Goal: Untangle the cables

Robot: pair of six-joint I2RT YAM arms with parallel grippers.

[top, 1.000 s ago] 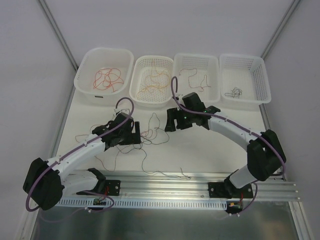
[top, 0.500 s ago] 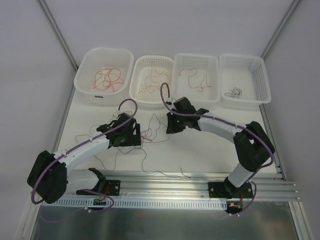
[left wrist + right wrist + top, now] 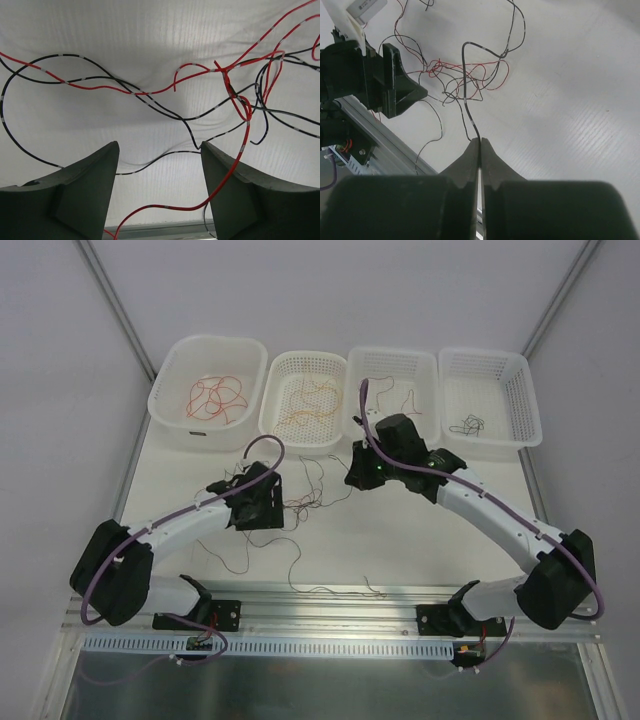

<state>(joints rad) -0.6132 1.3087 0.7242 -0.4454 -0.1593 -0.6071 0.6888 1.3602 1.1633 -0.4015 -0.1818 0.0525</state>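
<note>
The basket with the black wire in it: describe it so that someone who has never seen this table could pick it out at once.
Four white baskets stand in a row along the far edge of the table. Take the rightmost basket. It alone holds a small black wire bundle; the others hold red or orange strands.

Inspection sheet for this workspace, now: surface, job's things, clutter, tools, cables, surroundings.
Surface: white table, carrying wires and baskets.
Job's things: tangle of red and black wires between the arms, with loose strands trailing toward the near edge; four baskets at the far edge hold wires sorted by colour.
Clutter: nothing seen.
Tools: left tool open over the tangle, gripping nothing; right tool shut on a black wire.
Cables: purple cables loop along both arms.
Surroundings: white walls; aluminium rail at the near edge.
</note>
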